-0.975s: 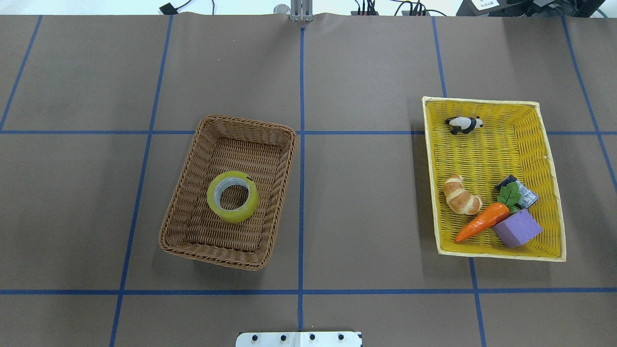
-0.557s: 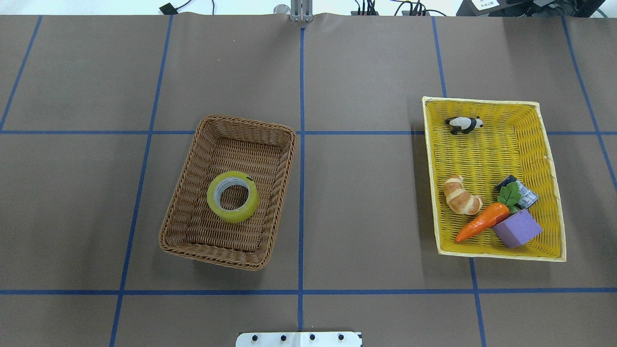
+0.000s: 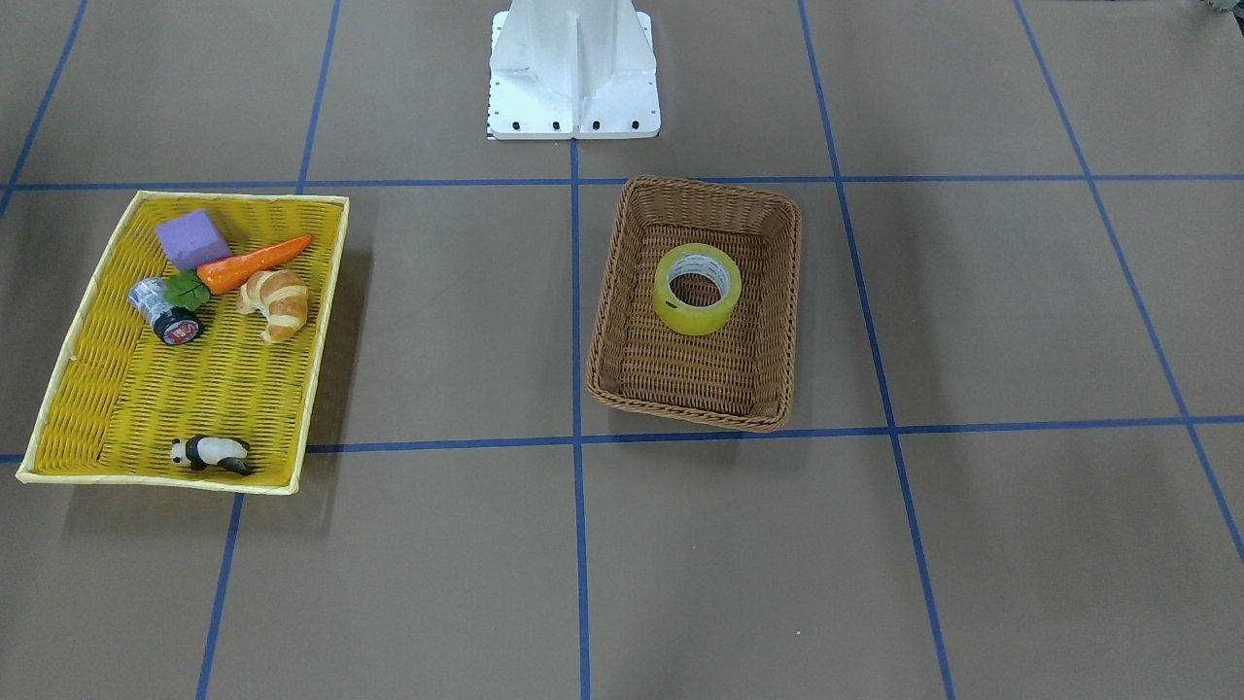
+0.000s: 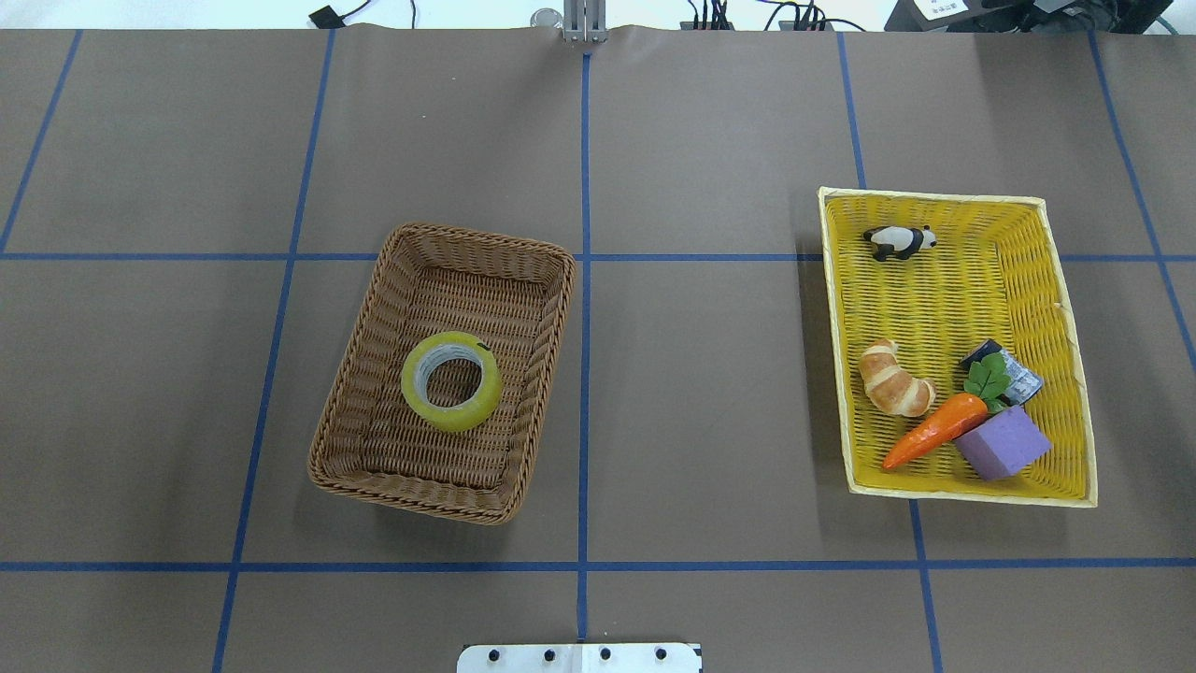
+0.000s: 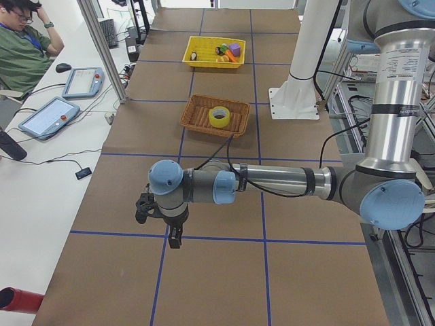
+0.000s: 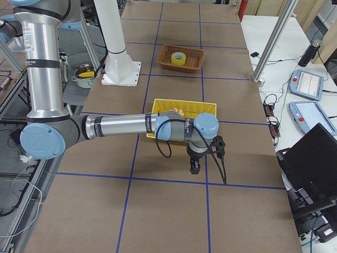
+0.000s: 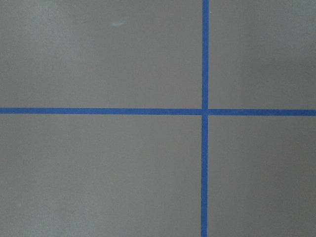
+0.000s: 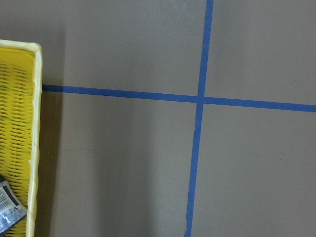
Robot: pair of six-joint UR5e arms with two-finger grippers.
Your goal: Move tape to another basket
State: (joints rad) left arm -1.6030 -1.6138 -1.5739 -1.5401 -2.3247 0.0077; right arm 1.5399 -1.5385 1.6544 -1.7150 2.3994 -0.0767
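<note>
The yellowish tape roll (image 4: 456,418) lies flat inside the brown wicker basket (image 4: 476,241), left of the table's centre; it also shows in the front view (image 3: 695,317). No gripper shows in the overhead or front views. My left gripper (image 5: 175,239) hangs over bare table far from the basket (image 5: 197,125), at the table's left end. My right gripper (image 6: 194,168) hangs just beyond the yellow tray (image 6: 184,107), at the right end. I cannot tell whether either is open or shut. The wrist views show no fingers.
The shallow yellow woven tray (image 4: 934,197) at the right holds a panda figure (image 4: 899,241), a croissant (image 4: 895,380), a carrot (image 4: 934,430), a purple block (image 4: 1004,443) and a silver cylinder (image 4: 1023,381). The robot's white base (image 3: 573,68) stands at the near edge.
</note>
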